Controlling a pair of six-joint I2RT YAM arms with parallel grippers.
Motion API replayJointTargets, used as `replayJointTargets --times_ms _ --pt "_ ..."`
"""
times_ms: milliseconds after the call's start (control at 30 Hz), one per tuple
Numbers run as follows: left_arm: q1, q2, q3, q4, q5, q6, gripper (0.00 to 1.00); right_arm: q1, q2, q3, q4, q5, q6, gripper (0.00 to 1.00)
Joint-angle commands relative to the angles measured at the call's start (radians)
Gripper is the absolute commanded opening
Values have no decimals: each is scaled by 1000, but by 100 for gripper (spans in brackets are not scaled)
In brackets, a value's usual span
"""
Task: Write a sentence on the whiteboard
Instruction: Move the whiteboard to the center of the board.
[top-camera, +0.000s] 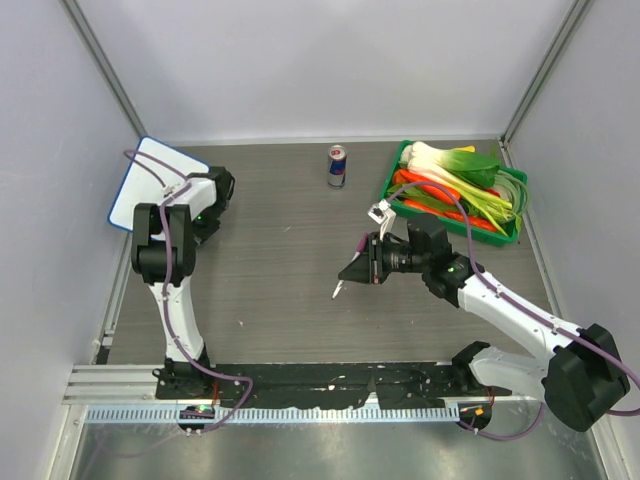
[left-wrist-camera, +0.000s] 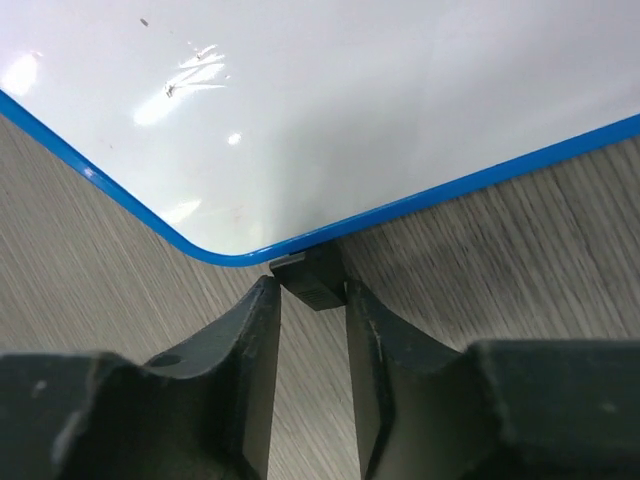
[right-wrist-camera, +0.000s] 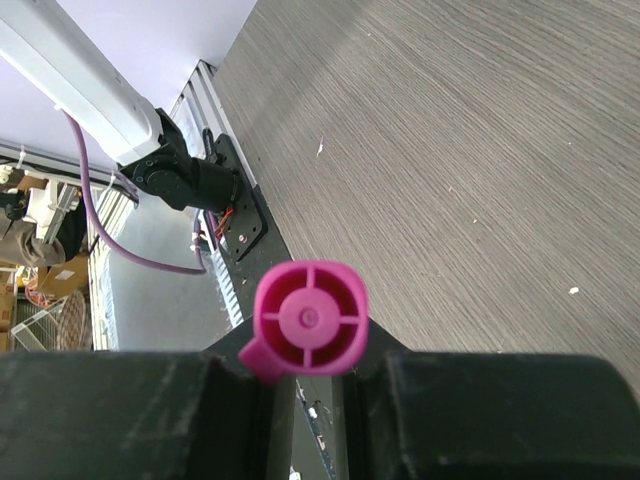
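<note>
Grey table (top-camera: 290, 310); whiteboard (top-camera: 135, 190) lies far left, left gripper (left-wrist-camera: 312, 300) straddling its foot (left-wrist-camera: 310, 275), grip unclear; right gripper (right-wrist-camera: 310, 356), clamped on marker (right-wrist-camera: 310, 318), hovers mid-table, well apart.

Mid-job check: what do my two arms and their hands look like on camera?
The left arm and right arm match: white links, bulky black joint housings, and a purple cable running along each. The left hand and right hand are black, each with two blocky matte fingers.
</note>
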Motion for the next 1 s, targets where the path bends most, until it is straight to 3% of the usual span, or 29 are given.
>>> replayJointTargets --times_ms 0,67,300,633,967 --pt "34 24 25 17 8 21 33 -4 -5 -3 56 -25 2 1" --pt "32 24 25 22 16 29 19 -3 -8 -4 56 -25 2 1" --pt "32 9 -10 30 25 40 1 -3 -19 -6 56 -23 8 1" --pt "-41 -85 -140 71 39 50 0 -4 -43 -1 48 -11 17 1" --pt "-251 -200 -284 91 24 11 0 -4 -109 11 -2 41 23 1"
